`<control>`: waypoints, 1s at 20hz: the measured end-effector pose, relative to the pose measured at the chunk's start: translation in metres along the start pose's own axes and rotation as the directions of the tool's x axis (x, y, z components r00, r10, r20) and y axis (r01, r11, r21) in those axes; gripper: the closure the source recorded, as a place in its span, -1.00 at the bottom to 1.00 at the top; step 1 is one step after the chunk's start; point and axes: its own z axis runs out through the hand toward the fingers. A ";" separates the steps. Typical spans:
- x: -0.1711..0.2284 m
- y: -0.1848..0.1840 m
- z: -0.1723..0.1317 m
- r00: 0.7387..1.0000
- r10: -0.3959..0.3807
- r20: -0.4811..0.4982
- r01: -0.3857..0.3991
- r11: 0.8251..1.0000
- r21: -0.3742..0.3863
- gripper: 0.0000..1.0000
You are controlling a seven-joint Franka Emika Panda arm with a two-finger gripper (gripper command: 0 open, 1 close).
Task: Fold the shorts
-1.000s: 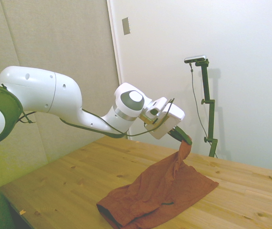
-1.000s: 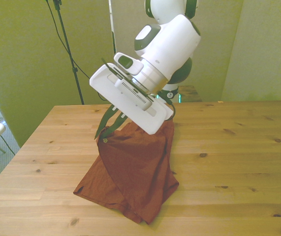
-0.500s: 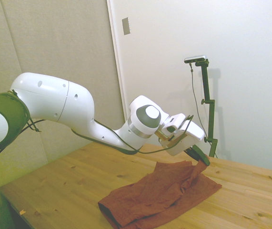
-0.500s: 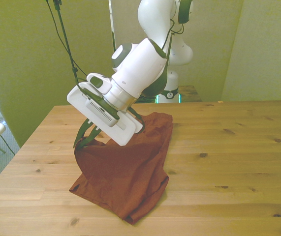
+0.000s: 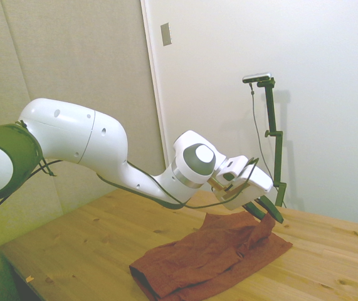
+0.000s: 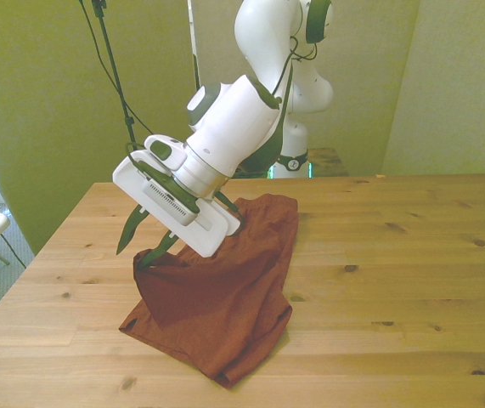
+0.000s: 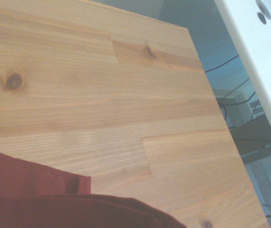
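The gripper (image 6: 144, 242) was seen low over the table (image 6: 412, 255), its two dark fingers spread apart in a clear V in both the side and front views, with nothing clamped between them. The shorts (image 6: 217, 289) lay heaped on the wood directly beneath and beyond the gripper, a raised corner of the cloth sitting just at the lower fingertip; whether that fingertip touched the fabric could not be told. From the gripper the bulk of the garment stretched away toward the front view's right and toward the table's near edge, so that the gripper stood at one end of the cloth, not over its middle. In the side view (image 5: 213, 257) the shorts were seen as a rumpled, partly doubled mass, highest just by the gripper and flattening toward the far end of the pile. The long axis was judged to run from the far right corner, behind the wrist, down to the near corner at the table's front edge, roughly crosswise to the line on which the fingers opened. In the wrist view a hem of the shorts (image 7: 40, 199) was seen against bare wood. The fold was judged unfinished, the layers being uneven and the edges not matched.
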 end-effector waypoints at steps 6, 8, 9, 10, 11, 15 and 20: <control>0.005 0.016 0.006 1.000 0.024 0.006 -0.024 1.000 -0.001 -1.00; 0.013 0.020 0.000 0.999 0.039 0.000 -0.039 0.999 0.009 -1.00; 0.018 0.022 -0.006 0.999 0.047 -0.002 -0.047 0.999 0.019 -1.00; 0.023 0.024 -0.014 0.998 0.059 0.006 -0.059 0.998 0.036 -1.00; 0.027 0.026 -0.023 0.998 0.068 0.014 -0.068 0.996 0.051 -1.00; 0.034 0.031 -0.064 0.997 0.071 0.019 -0.073 0.992 0.107 -1.00; -0.039 0.013 -0.134 0.974 0.009 0.226 -0.065 0.968 0.243 -1.00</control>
